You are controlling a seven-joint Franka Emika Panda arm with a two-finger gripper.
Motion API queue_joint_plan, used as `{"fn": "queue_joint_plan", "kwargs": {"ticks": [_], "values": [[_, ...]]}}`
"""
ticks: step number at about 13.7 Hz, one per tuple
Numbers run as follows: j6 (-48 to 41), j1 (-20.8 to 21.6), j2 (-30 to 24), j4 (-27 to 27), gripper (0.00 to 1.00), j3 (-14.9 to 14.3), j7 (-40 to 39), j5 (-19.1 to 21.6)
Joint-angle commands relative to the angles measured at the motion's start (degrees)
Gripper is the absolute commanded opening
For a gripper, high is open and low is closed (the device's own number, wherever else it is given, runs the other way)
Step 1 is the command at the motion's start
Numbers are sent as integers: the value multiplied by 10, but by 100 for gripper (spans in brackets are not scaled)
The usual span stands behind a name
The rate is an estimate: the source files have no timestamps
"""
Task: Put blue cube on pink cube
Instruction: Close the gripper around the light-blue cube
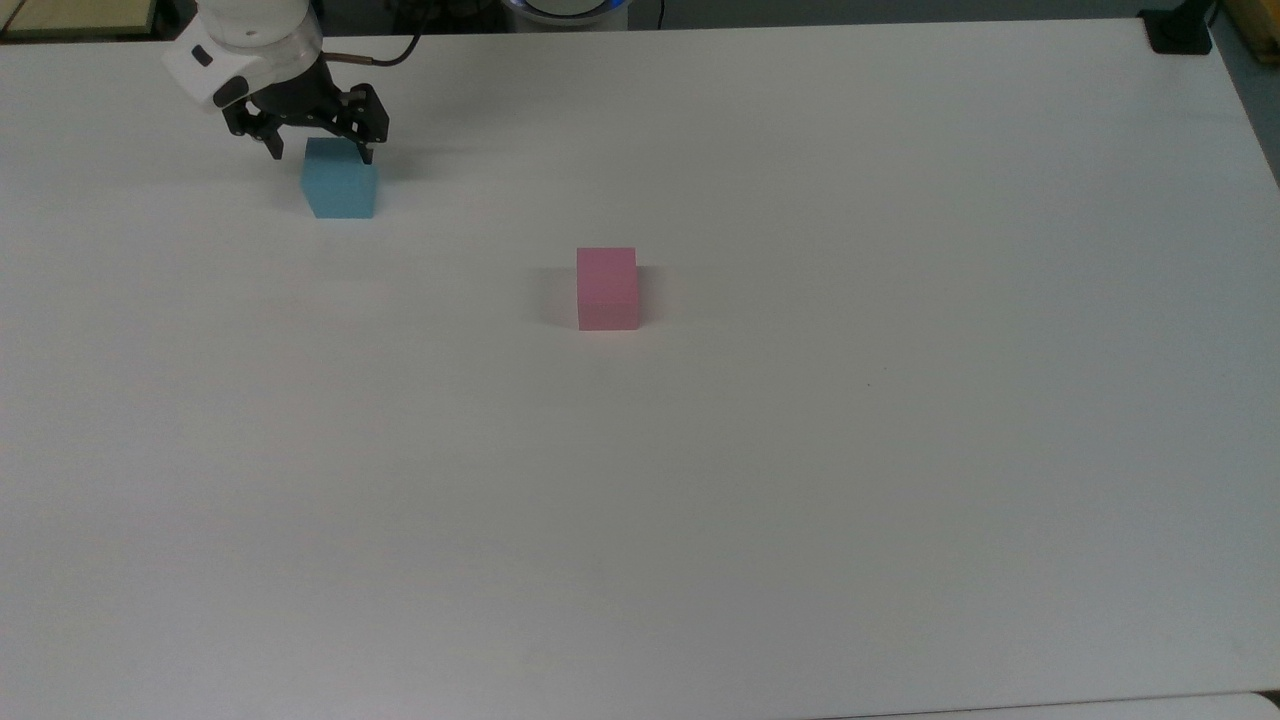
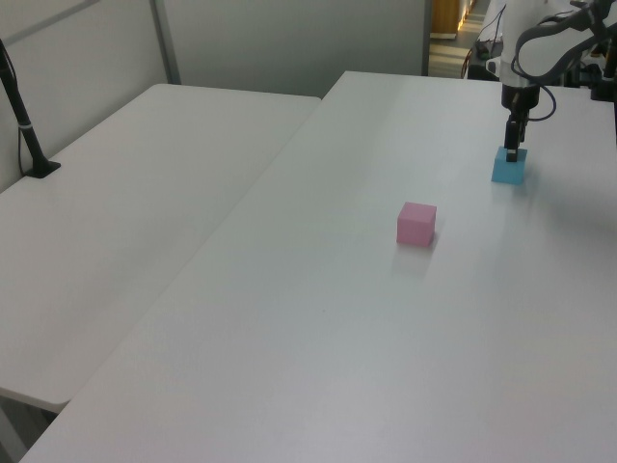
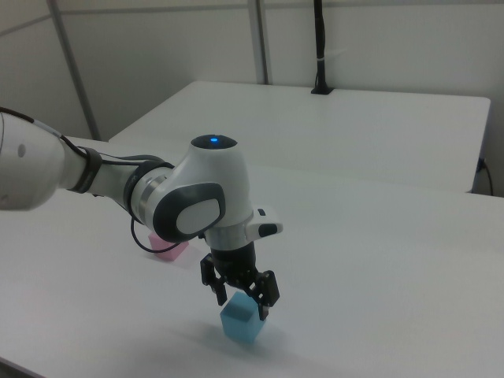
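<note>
The light-blue blue cube rests on the white table near the top view's upper left. My gripper hangs open right over it, one finger on each side of the cube's top. In the right view the gripper sits just above the blue cube, its fingers spread wider than the cube. The left view has the gripper at the top of the blue cube. The pink cube stands alone mid-table, apart from the arm. In the right view, the pink cube is partly behind the arm.
A black clamp base sits at the table's corner in the top view's upper right. In the left view, a second white table adjoins on the left, carrying a black pole. The table's far edge runs just behind the gripper.
</note>
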Motion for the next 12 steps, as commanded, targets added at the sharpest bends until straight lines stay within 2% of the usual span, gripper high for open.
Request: {"fn": "queue_joint_plan", "kwargs": {"ticks": [1, 3, 5, 8, 10, 12], "values": [[18, 5, 9, -9, 100, 0, 0, -9], [31, 7, 19, -10, 100, 1, 0, -9], [33, 9, 22, -10, 82, 1, -5, -10], [33, 9, 21, -10, 48, 1, -5, -10], [32, 9, 17, -10, 42, 1, -7, -10], [22, 6, 1, -7, 41, 0, -24, -10]]}}
